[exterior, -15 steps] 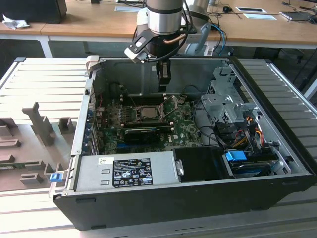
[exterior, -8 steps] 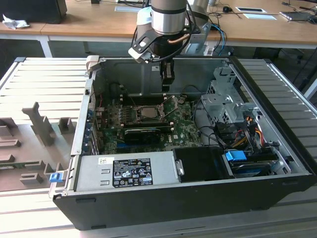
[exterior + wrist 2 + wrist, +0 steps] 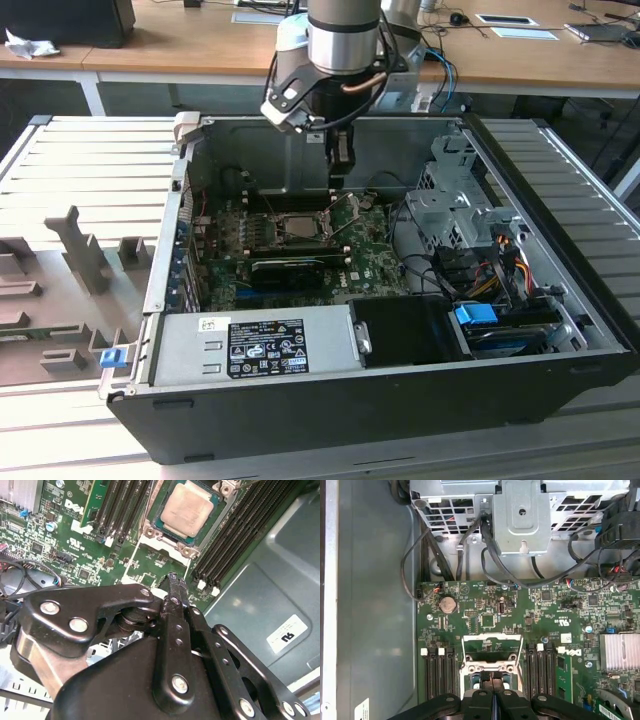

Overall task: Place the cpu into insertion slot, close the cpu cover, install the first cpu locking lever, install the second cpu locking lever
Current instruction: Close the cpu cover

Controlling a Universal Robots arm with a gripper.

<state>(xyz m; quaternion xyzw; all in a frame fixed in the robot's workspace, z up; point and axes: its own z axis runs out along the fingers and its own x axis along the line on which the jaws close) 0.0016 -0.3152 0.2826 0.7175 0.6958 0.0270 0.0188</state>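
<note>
The square silver-rimmed insertion slot [image 3: 165, 540] lies open from above, flanked by black memory slots [image 3: 437, 675], a grey metal drive cage [image 3: 450, 200] crowding the edge of the green motherboard [image 3: 370, 265] at the exterior view's right.

Bright, even light; soft glare on the grey sheet-metal case panel [image 3: 250, 590], shadow inside the black tower case [image 3: 400, 410].

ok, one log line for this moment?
cpu: seated in insertion slot | cpu cover: open | pincer: shut, holding nothing, near slot
</note>
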